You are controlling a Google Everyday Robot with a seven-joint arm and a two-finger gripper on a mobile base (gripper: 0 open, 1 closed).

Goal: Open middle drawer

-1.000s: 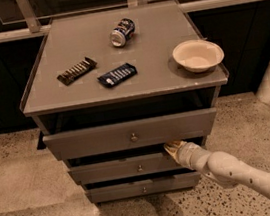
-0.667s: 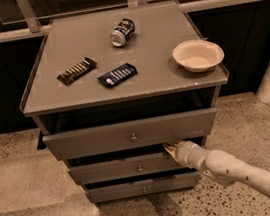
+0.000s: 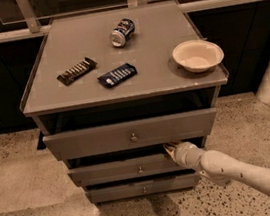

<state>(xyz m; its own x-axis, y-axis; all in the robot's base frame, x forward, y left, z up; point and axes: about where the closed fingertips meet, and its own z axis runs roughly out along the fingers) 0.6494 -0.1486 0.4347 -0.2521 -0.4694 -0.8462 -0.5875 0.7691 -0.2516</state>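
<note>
hand (image 3: pixel 170 148) at mid drawer (image 3: pixel 109 172) R, bowl (image 3: pixel 198 55) above

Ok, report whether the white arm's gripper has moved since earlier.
No: the gripper stays at the upper right edge of the grey, round-knobbed middle drawer.

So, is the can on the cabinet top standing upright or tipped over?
Tipped over: the can lies on its side, round end facing the camera. The gripper is below, at the middle drawer, by its top edge.
</note>
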